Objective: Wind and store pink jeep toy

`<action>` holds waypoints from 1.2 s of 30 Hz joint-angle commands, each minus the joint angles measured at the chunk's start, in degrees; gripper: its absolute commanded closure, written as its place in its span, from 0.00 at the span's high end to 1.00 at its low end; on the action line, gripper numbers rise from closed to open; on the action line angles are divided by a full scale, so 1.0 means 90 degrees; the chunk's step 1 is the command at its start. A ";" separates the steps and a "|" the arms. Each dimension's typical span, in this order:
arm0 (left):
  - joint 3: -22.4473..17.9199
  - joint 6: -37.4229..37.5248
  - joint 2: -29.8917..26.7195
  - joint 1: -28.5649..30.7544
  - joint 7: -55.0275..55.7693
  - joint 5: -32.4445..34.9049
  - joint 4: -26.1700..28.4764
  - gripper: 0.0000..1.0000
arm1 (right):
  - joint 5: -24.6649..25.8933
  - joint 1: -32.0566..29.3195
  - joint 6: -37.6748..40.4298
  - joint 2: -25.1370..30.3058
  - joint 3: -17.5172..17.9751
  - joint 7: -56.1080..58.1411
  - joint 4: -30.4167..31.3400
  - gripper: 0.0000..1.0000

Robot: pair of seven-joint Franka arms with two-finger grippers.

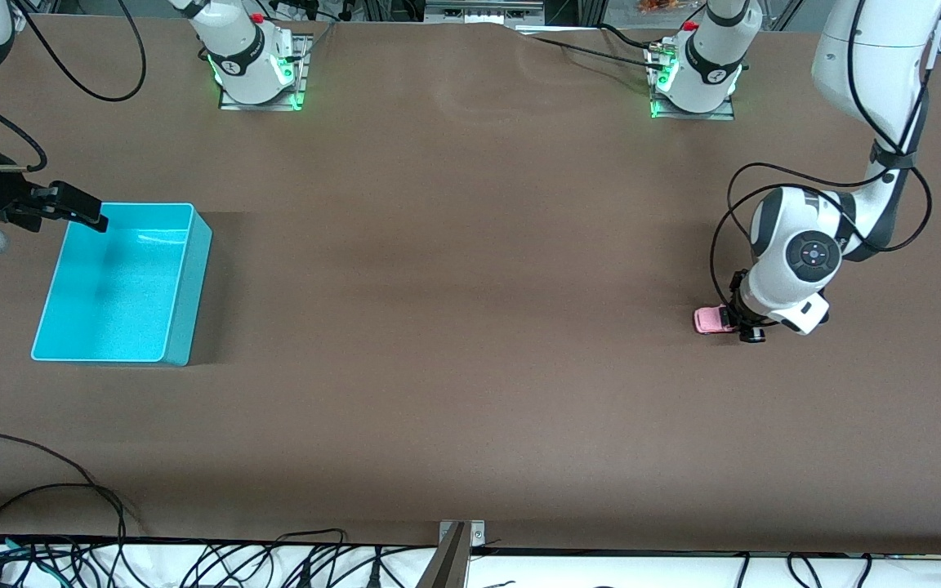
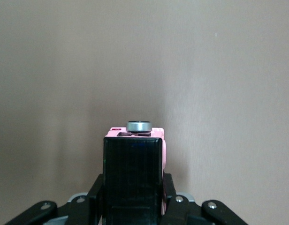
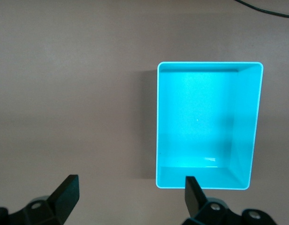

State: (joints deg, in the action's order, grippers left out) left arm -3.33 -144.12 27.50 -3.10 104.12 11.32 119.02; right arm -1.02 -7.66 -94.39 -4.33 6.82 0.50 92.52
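Left gripper [image 1: 738, 325]: mine, down at the table near the left arm's end, jaws closed narrow on the sides of the pink jeep toy [image 1: 712, 319]
Left fingers [image 2: 171, 197]: pressed against both flanks of the toy, one on each side of its black roof
Pink jeep toy: low at the brown table [image 1: 454, 327], in my left grip; whether its wheels touch the surface I cannot tell; in the left wrist view [image 2: 134, 173] its black roof faces the camera, pink body showing at the edges, a small round silver-grey knob [image 2: 139, 126] at its end away from my fingers
Right gripper [image 1: 70, 204]: mine, hanging over the corner of the teal bin [image 1: 180, 278] at the right arm's end, jaws spread wide, holding nothing, waiting
Right fingers [image 3: 192, 193]: well apart, one over the bin's rim, the other over bare table
Teal bin: open top, nothing in it, well apart from the toy
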 commanded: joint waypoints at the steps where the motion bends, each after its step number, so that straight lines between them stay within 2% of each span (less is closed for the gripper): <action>1: 0.0009 -0.0295 0.0323 0.0324 -0.0211 0.0314 -0.0041 0.00 | 0.0055 -0.0037 0.0009 -0.0066 0.0033 0.0071 -0.0144 1.00; 9: 0.0019 -0.0334 0.0362 0.0744 -0.0513 0.0754 -0.0041 0.00 | 0.0064 -0.0037 0.0009 -0.0066 0.0033 0.0071 -0.0144 1.00; 16: 0.0019 -0.0510 0.0450 0.1008 -0.1001 0.0764 -0.0031 0.00 | 0.0064 -0.0037 0.0009 -0.0066 0.0033 0.0071 -0.0144 1.00; 25: 0.0019 -0.0588 0.0460 0.1096 -0.1051 0.0774 -0.0041 0.00 | 0.0064 -0.0037 0.0009 -0.0066 0.0033 0.0071 -0.0144 1.00; 27: 0.0019 -0.0588 0.0460 0.1096 -0.1051 0.0774 -0.0041 0.07 | 0.0064 -0.0037 0.0009 -0.0066 0.0033 0.0071 -0.0144 1.00; 29: 0.0009 -0.0588 0.0460 0.1106 -0.1041 0.0764 -0.0060 0.21 | 0.0064 -0.0037 0.0009 -0.0066 0.0033 0.0071 -0.0144 1.00; 30: 0.0009 -0.0588 0.0460 0.1106 -0.1041 0.0764 -0.0060 0.35 | 0.0064 -0.0037 0.0009 -0.0066 0.0024 0.0071 -0.0144 1.00; 31: 0.0009 -0.0588 0.0440 0.1125 -0.1041 0.0764 -0.0080 0.65 | 0.0064 -0.0037 0.0009 -0.0066 0.0033 0.0071 -0.0144 1.00; 32: 0.0009 -0.0588 0.0430 0.1155 -0.1051 0.0764 -0.0109 0.87 | 0.0064 -0.0037 0.0009 -0.0066 0.0033 0.0071 -0.0144 1.00; 33: 0.0009 -0.0579 0.0411 0.1232 -0.1041 0.0764 -0.0225 1.00 | 0.0064 -0.0037 0.0009 -0.0066 0.0033 0.0071 -0.0144 1.00; 36: 0.0019 -0.0491 0.0304 0.1301 -0.1051 0.0764 -0.0324 1.00 | 0.0064 -0.0037 0.0009 -0.0066 0.0033 0.0071 -0.0144 1.00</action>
State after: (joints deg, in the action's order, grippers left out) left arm -3.46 -147.76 28.59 6.46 94.93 15.96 118.74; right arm -1.02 -7.67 -94.42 -4.35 6.82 0.50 92.52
